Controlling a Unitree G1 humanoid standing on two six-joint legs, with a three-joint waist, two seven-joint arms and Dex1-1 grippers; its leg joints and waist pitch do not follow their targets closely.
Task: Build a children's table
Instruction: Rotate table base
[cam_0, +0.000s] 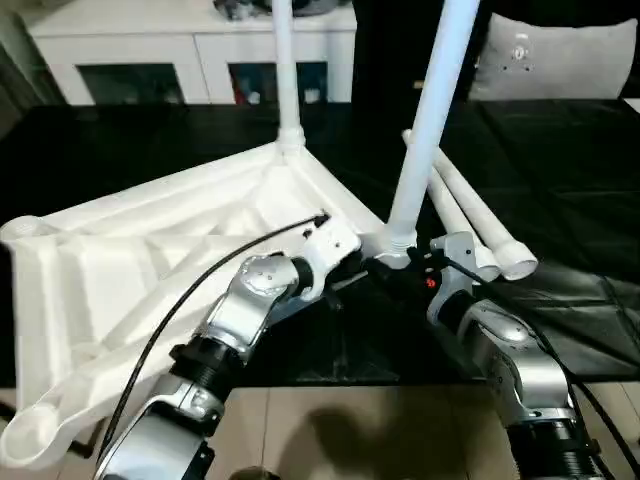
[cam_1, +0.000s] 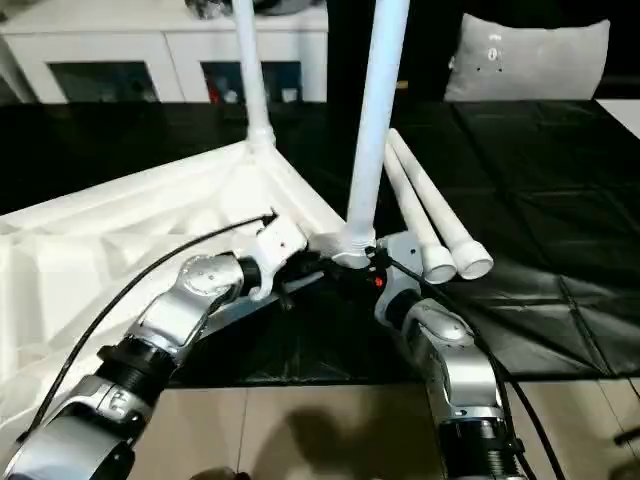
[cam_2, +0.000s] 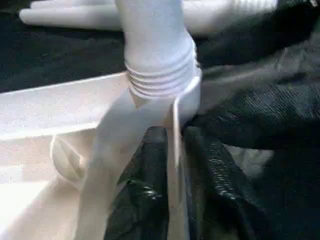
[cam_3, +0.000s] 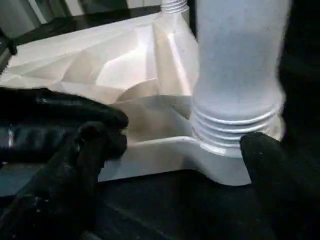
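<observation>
letting go now risks the near leg tipping from its half-threaded corner socket, since the right fingers gape wide around it and the left fingers only pinch the tabletop rim.

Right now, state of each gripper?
Left gripper: fingers pinch the table top's edge rib by the corner socket.
Right gripper: open, straddling the upright leg's base, not gripping.

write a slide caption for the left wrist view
Black left end effector fingers straddle the white plastic tabletop's rim below a threaded leg.
</observation>
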